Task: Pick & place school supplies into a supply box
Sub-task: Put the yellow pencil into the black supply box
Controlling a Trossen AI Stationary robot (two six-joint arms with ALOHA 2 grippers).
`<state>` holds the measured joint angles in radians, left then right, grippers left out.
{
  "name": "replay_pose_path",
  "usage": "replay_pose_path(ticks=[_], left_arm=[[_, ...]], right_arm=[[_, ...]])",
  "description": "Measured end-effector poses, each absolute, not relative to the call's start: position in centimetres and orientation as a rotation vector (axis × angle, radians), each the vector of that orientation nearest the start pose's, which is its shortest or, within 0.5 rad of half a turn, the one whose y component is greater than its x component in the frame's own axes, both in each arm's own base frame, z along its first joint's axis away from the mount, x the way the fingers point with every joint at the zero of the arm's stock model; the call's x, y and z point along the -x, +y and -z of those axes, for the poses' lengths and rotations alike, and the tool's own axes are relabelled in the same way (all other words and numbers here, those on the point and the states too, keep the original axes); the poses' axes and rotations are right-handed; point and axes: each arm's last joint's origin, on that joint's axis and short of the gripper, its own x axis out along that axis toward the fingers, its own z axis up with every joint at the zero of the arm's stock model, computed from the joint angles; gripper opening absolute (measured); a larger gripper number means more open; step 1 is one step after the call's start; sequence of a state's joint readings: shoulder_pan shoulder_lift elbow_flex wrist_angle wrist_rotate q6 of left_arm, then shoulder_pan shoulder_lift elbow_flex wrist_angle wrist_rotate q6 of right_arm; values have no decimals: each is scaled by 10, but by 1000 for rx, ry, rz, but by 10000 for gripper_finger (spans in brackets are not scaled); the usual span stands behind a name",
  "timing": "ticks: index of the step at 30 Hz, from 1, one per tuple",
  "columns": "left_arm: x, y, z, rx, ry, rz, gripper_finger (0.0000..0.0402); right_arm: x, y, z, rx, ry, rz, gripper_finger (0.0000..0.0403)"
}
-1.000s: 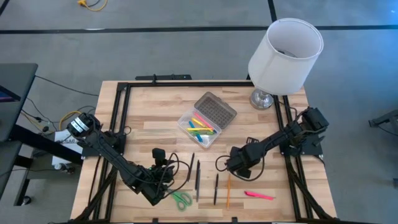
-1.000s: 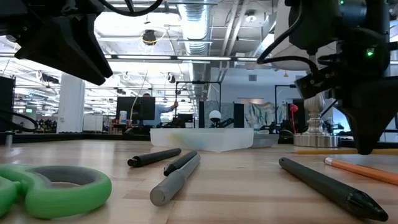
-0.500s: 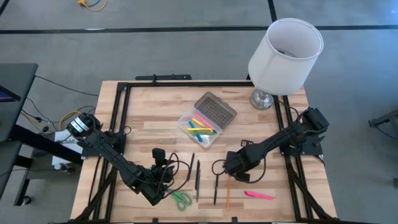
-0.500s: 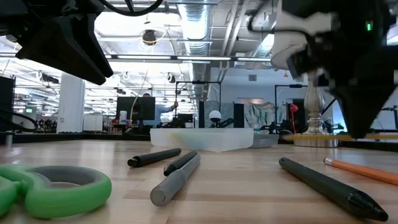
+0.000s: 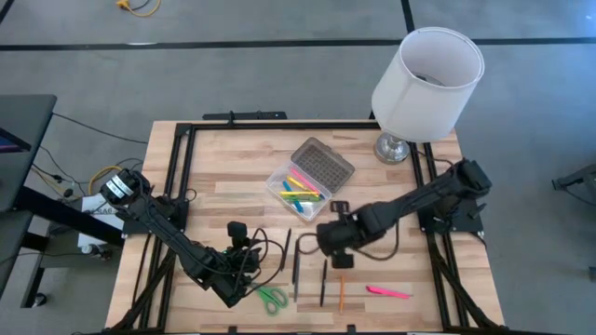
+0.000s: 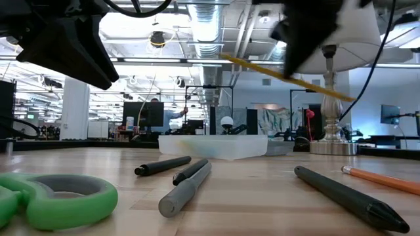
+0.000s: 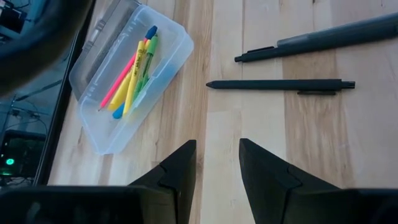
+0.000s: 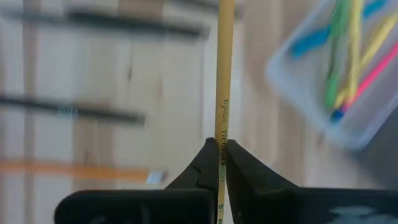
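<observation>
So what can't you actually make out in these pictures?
- Left gripper: the high view buries it in cables, so only the left wrist view shows the fingers apart.
- Yellow pencil in the right gripper: its lower end is cut off by the right wrist picture's edge.
- Supply box: in the low view its contents are unreadable through the cloudy wall.

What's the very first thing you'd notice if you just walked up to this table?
Probably the big white lampshade at the table's far right corner. Next, the right gripper in the middle of the table, pinching a yellow pencil in the air, near the clear supply box with bright markers inside. The green scissors lie at the front edge by the resting left gripper.
</observation>
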<state>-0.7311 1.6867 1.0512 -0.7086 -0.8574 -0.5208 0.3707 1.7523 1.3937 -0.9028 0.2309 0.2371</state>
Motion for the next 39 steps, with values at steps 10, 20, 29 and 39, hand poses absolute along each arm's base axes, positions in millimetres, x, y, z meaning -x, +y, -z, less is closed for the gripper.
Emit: replay_pose_path(ticks=[10, 20, 29, 39], left_arm=[[-239, -187, -183, -417, 881, -319, 116], [-233, -185, -176, -419, 894, -331, 116], [-232, -184, -172, -414, 896, -338, 116], [-232, -184, -172, -407, 894, -343, 116]], right_arm=[[-367, 58, -253, 122, 965, 77, 0], [-377, 0, -248, -102, 904, 124, 3], [-378, -34, -241, -218, 832, 248, 11], [-372, -45, -225, -246, 851, 285, 58]])
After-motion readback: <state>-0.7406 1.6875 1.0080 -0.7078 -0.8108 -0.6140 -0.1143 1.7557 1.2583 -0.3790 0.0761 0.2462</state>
